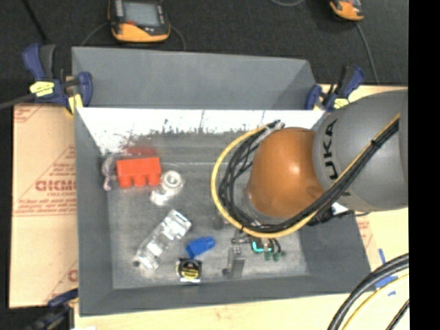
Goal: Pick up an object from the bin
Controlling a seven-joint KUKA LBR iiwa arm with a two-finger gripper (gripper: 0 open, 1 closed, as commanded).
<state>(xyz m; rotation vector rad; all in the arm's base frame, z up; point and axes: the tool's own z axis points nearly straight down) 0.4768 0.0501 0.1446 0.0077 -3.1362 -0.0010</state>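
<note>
Hanging low over the front-right of the bin [192,74] floor, gripper [235,263] sits just below the arm's orange cover [282,174], with black and yellow cables [223,177] looped round the cover's left side. Can't tell from this angle if the gripper is open or closed, or if it has anything in it.

Nearest things:
- small teal-green item [267,249] just right of the gripper, partly under the cover's edge, kind unclear
- blue plastic piece [200,245] just left of it, lying flat on the floor
- black-and-yellow tape measure [189,269] near the front wall, just below the blue piece

Further left, well apart from the gripper:
- clear plastic pack [163,239] lying diagonally, mid-left floor
- white bottle [167,186] on its side, above the pack
- red block [137,172] just left of the bottle, toward the back-left corner
- pale pinkish item [108,174] touching the block's left end, too small to identify
</note>
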